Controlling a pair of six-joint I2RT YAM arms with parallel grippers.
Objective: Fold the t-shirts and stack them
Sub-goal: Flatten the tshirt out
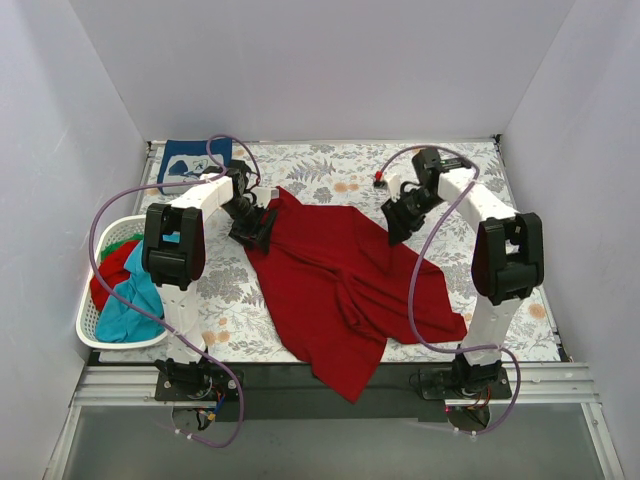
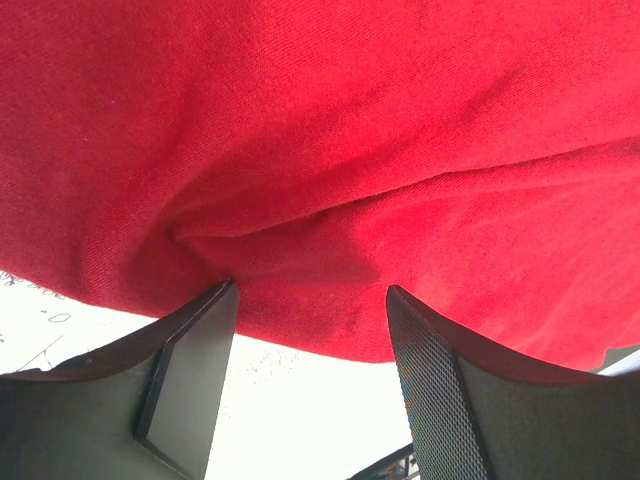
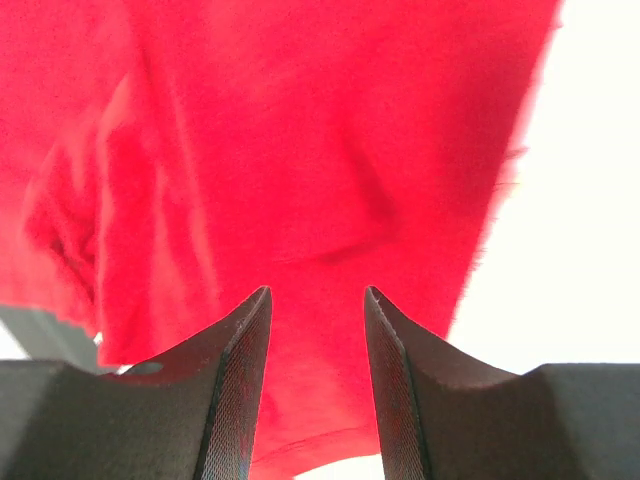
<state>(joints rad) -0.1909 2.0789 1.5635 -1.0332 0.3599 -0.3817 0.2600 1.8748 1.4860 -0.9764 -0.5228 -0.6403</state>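
Right tool (image 3: pixel 318 295) gapes over dark red t-shirt (image 3: pixel 300 150); navy t-shirt (image 1: pixel 193 160) print unreadable.

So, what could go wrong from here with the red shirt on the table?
1. The dark red t-shirt hangs over the near table edge; a pull could slide it off.
2. The left end effector and the right end effector stand open at the cloth; closing may also pinch the floral tablecloth.
3. The shirt's middle is creased, so a fold may come out uneven.
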